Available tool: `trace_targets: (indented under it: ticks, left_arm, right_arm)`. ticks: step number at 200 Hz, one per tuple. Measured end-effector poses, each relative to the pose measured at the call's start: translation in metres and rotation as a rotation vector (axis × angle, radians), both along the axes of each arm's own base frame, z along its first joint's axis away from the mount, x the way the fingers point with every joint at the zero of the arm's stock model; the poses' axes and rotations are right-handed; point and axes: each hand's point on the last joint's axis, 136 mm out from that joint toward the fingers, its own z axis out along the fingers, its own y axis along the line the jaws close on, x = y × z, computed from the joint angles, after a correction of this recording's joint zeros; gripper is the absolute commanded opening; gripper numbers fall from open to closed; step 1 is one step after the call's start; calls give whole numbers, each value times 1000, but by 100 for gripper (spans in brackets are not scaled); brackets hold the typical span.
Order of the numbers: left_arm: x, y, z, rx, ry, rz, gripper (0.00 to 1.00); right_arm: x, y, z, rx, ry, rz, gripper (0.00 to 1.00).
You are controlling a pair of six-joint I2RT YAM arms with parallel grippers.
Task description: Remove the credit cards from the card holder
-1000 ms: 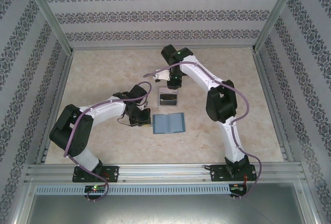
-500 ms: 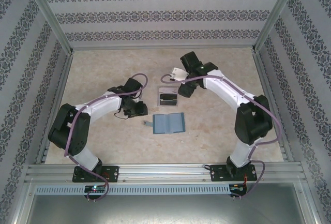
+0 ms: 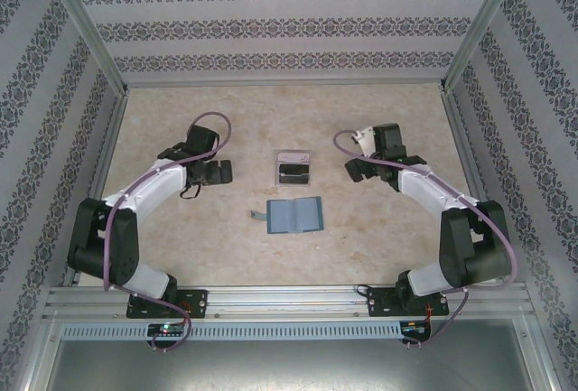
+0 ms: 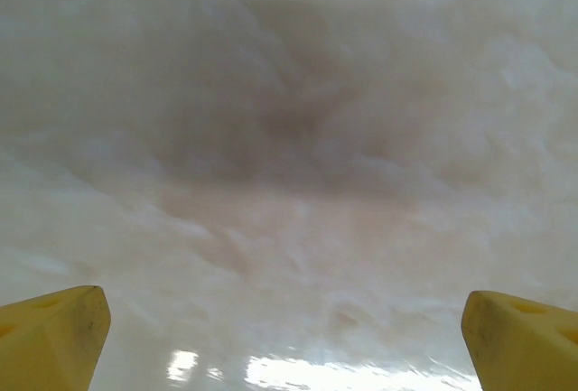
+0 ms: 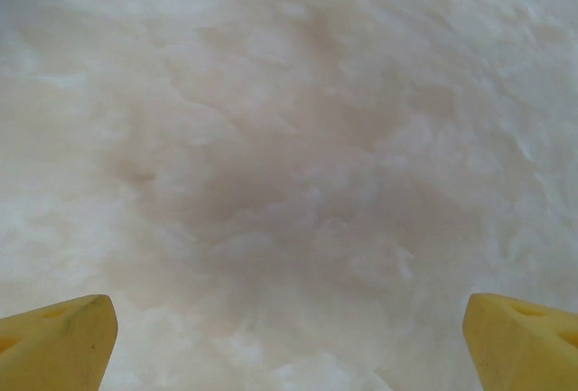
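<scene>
Now, 1 card holder (image 3: pixel 296 216) open, 1 clear box (image 3: pixel 293 168) nr it, left pincer (image 3: pixel 223 172), right pincer (image 3: pixel 350 170), both apart

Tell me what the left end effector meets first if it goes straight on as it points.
The left end effector would most likely meet the table: its pale surface lies straight ahead between the open jaws, though blur hides how near.

White arms (image 3: pixel 153 188), purple cables (image 3: pixel 210 116), yellow fingertips (image 4: pixel 50 341)

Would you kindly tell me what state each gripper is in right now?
Left gripper: open, holding nothing.
Right gripper: open, holding nothing.
</scene>
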Motion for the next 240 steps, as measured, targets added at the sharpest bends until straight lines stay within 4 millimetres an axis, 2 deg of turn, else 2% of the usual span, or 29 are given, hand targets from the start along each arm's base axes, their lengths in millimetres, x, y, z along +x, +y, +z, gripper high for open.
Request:
trace_targets:
  ticks: [31, 52, 65, 86, 105, 147, 177, 195, 219, 240]
  left_arm:
    - [3, 38, 6, 157, -110, 53, 100]
    - [0, 60, -6, 232, -153, 64, 100]
    - [-2, 67, -17, 267, -179, 34, 100]
    - [-3, 69, -32, 316, -237, -32, 100]
    - [0, 69, -35, 344, -314, -75, 100]
    - [25, 76, -11, 297, -502, -61, 100]
    - [43, 78, -1, 216, -595, -58, 100]
    - [50, 74, -11, 180, -614, -73, 100]
    - [44, 68, -28, 147, -596, -102, 100]
    - [46, 65, -25, 135, -618, -112, 100]
  right_arm:
    - [2, -33, -18, 121, -71, -173, 98]
    - [4, -49, -22, 177, -126, -254, 98]
    - [9, -50, -16, 207, -176, -269, 98]
    - [17, -48, -6, 250, -259, -268, 98]
    - [17, -48, -3, 275, -315, -270, 98]
    - [2, -48, -22, 300, -357, -277, 98]
    - [8, -48, -9, 314, -416, -271, 98]
    - [9, -48, -5, 316, -431, -269, 98]
    - [10, -48, -4, 317, -437, -269, 98]
    - [10, -49, -3, 314, -444, -273, 98]
